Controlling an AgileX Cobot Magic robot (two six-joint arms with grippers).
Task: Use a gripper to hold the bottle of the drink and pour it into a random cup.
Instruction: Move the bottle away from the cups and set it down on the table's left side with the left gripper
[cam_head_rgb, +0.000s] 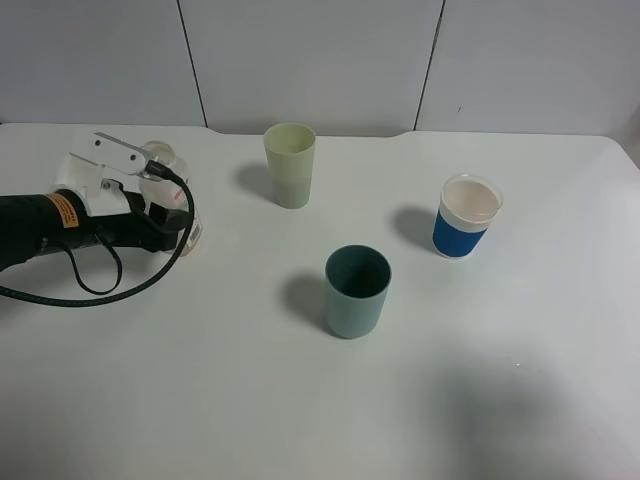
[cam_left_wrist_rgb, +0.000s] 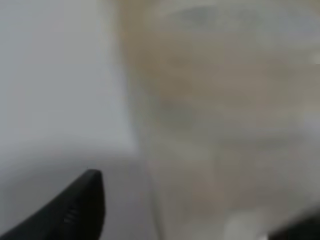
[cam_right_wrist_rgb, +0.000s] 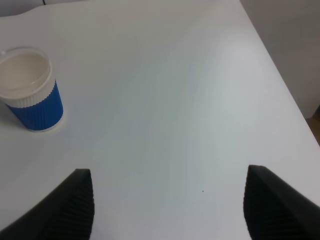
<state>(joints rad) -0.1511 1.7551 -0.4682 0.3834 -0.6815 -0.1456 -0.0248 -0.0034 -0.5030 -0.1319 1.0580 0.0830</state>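
At the frame's left, the left gripper (cam_head_rgb: 165, 195) surrounds the bottle (cam_head_rgb: 172, 190); grip unclear; light, slick plastic, best held mid-body

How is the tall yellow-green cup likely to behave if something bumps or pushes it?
The yellow-green cup looks tall and slim on a narrow base, so it probably tips easily. It appears to be thin plastic, likely light, so it would slide on the smooth white table. Whether it is empty cannot be told.

bottle (cam_head_rgb: 172, 190): clear plastic, upright, far left of table, partly hidden between black jaws | cup (cam_head_rgb: 290, 165): tall pale yellow-green tumbler, upright, back centre, well apart
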